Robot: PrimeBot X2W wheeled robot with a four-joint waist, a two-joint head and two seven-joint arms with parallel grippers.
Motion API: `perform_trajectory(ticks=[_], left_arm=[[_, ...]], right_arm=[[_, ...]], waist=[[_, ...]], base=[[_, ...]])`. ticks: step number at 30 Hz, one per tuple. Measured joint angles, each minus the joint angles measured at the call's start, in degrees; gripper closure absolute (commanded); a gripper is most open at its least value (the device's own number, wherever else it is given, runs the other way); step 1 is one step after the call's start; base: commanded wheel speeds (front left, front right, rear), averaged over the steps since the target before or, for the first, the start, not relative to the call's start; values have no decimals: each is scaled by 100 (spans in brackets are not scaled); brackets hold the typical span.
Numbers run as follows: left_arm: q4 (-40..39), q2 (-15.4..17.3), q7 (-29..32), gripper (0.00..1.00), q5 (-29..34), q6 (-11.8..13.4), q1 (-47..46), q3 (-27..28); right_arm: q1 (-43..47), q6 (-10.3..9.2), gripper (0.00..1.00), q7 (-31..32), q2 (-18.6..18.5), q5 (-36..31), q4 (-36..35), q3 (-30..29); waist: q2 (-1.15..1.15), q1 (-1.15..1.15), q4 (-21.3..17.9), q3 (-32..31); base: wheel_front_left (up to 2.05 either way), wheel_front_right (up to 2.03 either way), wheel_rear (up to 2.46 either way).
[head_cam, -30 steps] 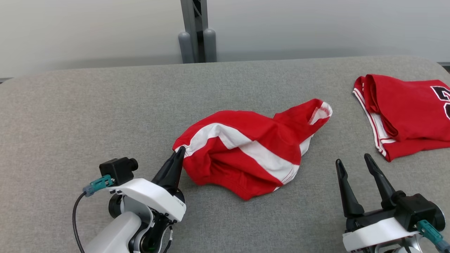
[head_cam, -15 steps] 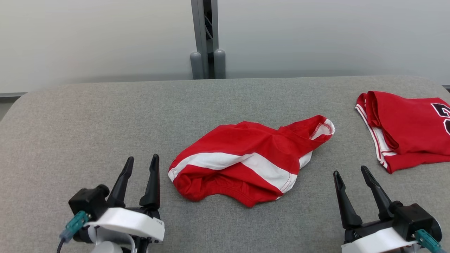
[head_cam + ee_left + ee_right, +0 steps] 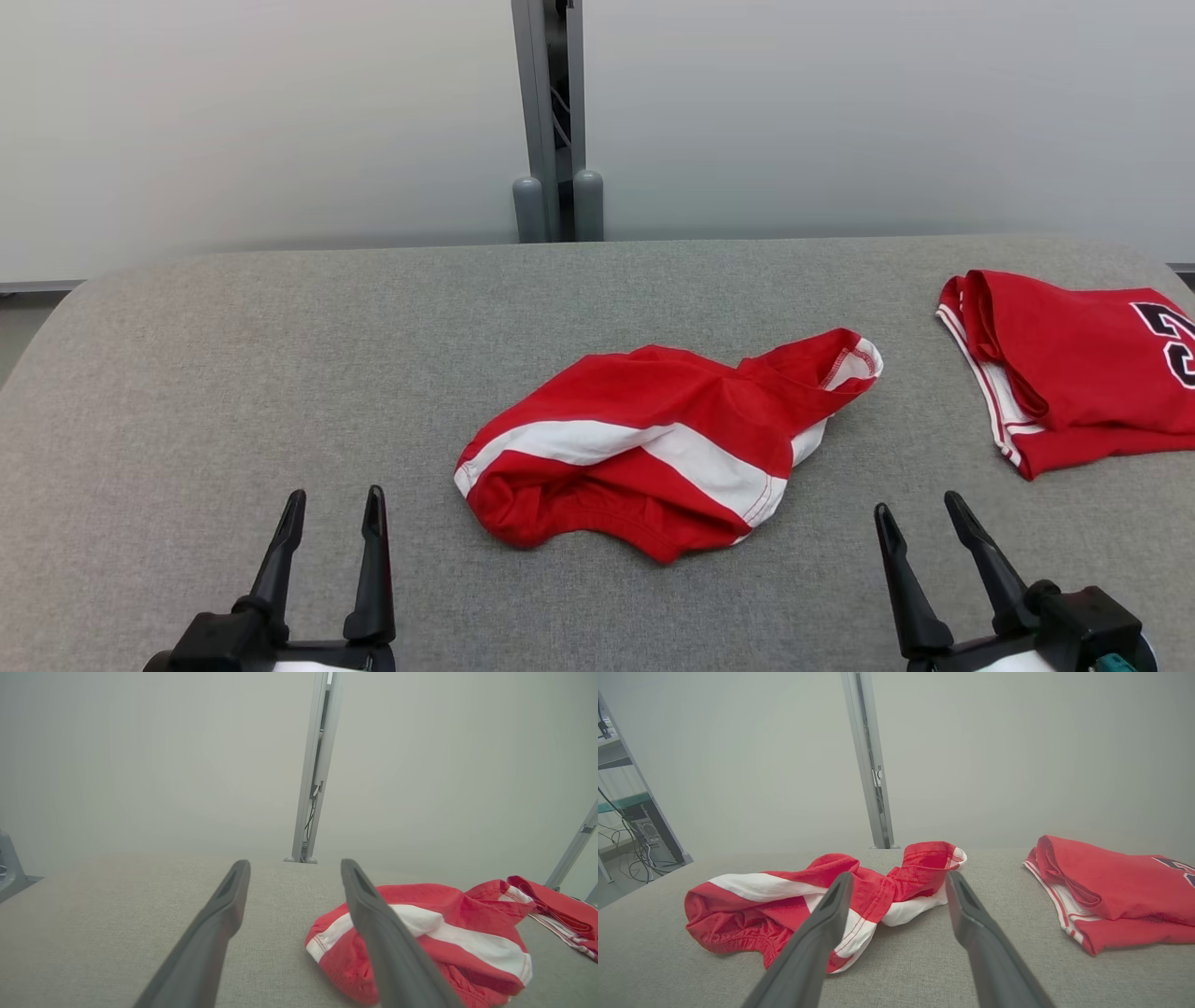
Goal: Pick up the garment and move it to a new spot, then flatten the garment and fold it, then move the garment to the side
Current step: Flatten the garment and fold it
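Atop the grey padded table [image 3: 280,355], head view: your red-and-white garment [image 3: 653,453] lies crumpled at centre, clear of left gripper [image 3: 336,493] and right gripper [image 3: 916,504], both empty with fingers apart; a folded red jersey [image 3: 1074,364] sits far right. Left wrist view: the garment lies just right of the parted fingers. Right wrist view: it bunches ahead-left, unflattened, so flattening, folding and setting aside look not yet done

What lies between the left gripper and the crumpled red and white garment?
Nothing but a bare stretch of grey table, as the head view shows: the left gripper stands apart from the garment.
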Motion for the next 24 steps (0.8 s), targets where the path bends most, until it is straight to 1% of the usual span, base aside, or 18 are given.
perform_trajectory(ticks=[3,8,15,17,19,24], left_arm=[[24,-69,0,0,152,-94,83,107],[71,-91,0,0,194,-187,101,147],[69,-99,0,0,89,-142,82,51],[68,-99,0,0,85,-142,66,13],[68,-101,0,0,85,-143,34,-34],[49,-101,0,0,85,-149,-54,-147]], right_arm=[[58,0,0,1,0,36,19,52],[67,0,0,0,0,78,49,93],[42,0,0,1,-1,163,177,159],[-30,0,0,1,0,341,343,268],[-174,0,0,1,1,709,556,352],[-672,-1,0,0,-1,1425,1432,635]], waist=[[0,0,5,-22],[0,0,29,-13],[0,0,56,49],[0,0,81,74],[0,0,120,97],[0,0,253,162]], base=[[0,0,0],[0,0,0],[0,0,0],[0,0,0],[0,0,0],[0,0,0]])
